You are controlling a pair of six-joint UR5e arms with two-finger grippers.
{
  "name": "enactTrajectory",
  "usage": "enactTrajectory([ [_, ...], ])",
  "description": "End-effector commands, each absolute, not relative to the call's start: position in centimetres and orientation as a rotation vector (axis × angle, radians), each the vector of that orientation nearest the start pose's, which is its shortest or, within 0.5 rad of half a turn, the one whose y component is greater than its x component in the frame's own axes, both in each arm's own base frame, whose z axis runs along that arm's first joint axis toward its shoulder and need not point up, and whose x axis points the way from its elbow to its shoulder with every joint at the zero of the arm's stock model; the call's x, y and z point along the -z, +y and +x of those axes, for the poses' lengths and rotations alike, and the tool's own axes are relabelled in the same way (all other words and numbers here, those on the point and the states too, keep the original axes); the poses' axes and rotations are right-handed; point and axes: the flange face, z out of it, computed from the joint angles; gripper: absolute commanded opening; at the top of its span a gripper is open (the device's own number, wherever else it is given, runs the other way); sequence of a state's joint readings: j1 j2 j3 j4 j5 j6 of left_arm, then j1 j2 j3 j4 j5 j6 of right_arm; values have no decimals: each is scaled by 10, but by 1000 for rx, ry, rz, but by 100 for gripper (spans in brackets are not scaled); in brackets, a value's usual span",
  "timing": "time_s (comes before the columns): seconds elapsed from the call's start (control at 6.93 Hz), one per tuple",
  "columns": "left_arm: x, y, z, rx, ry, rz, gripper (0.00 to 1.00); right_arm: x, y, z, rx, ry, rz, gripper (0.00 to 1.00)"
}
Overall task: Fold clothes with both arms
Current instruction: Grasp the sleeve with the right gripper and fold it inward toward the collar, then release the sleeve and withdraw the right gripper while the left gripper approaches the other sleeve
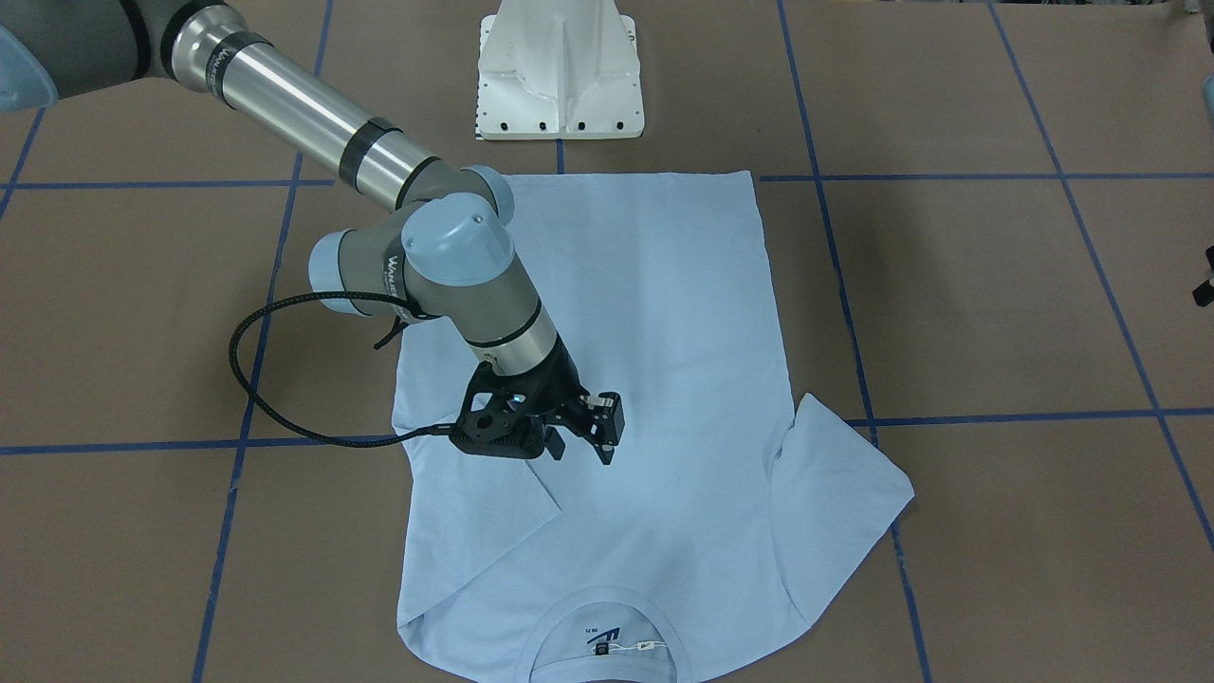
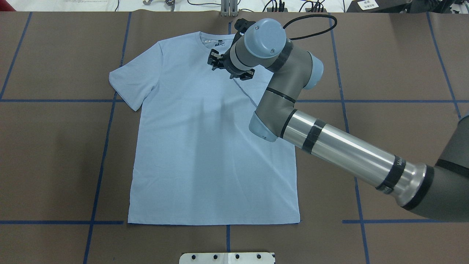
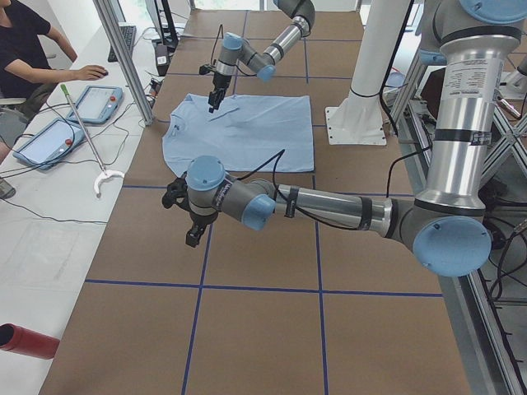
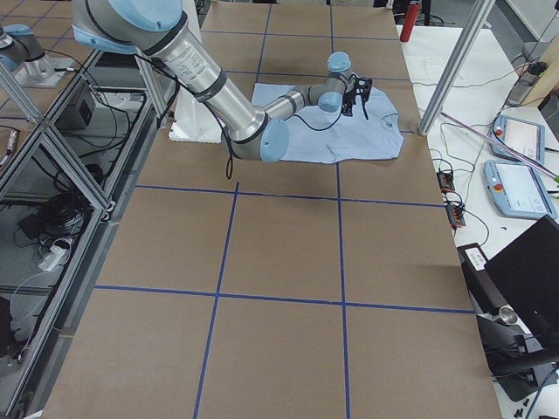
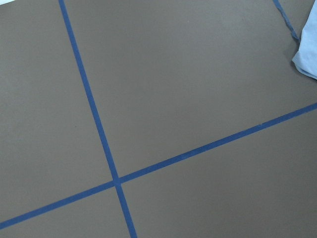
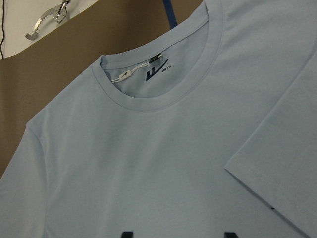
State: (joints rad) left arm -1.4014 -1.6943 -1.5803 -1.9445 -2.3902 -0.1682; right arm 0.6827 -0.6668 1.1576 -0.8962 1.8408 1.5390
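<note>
T-shirt point(image 2: 205, 157) lies flat; right gripper point(image 1: 581, 453) hangs parted, empty, over the folded sleeve point(image 1: 474, 493). Left gripper point(image 3: 194, 237), open, should pinch the spread sleeve point(image 2: 133, 79) at its hem, upper left overhead.

Light blue short-sleeved T-shirt point(image 2: 205, 146) flat on brown worktop point(image 2: 55, 146), collar away from robot. Right sleeve point(image 1: 474, 493) folded onto body, left sleeve point(image 2: 133, 80) spread. Grey jointed right arm point(image 2: 340, 150) above folded sleeve; grey left arm point(image 3: 329, 202) beside shirt.

We are seeing a matt cloth T-shirt point(image 1: 654, 313) on a matt paper-like table cover point(image 1: 996, 304) lined with blue tape point(image 1: 948, 177); the right arm point(image 1: 294, 104) is showing a gleaming brushed-metal tube, a smooth plastic joint cap point(image 1: 455, 237) and a braided cable point(image 1: 232, 359).
</note>
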Motion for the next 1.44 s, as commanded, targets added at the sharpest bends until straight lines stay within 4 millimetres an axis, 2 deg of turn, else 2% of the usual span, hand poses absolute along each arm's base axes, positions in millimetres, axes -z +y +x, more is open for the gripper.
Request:
enactTrajectory([
  [0.0,-490,-626,153,-133,948,226,100,-206,-525,-470,-413,-1274,209,100],
  [0.14,-464,-644,195,-105,961,191,100,-221,-482,-413,-405,-1311,228,100],
  [0.29,-452,-665,213,-73,987,196,100,-232,-468,-374,-420,-1322,248,100],
  [0.43,-469,-676,251,-45,998,140,96,-245,-452,-348,-426,-1322,253,100],
  [0.58,-464,-688,279,15,1013,120,94,-257,-438,-329,-431,-1316,252,100],
  [0.72,-472,-679,317,45,959,172,82,-266,-433,-312,-441,-1307,252,100],
  [0.87,-471,-677,336,125,921,183,71,-270,-432,-311,-445,-1300,250,100],
  [1.01,-474,-671,346,156,917,167,63,-272,-432,-311,-446,-1297,249,100],
  [1.3,-478,-669,356,170,878,198,54,-272,-433,-311,-448,-1296,249,100],
])
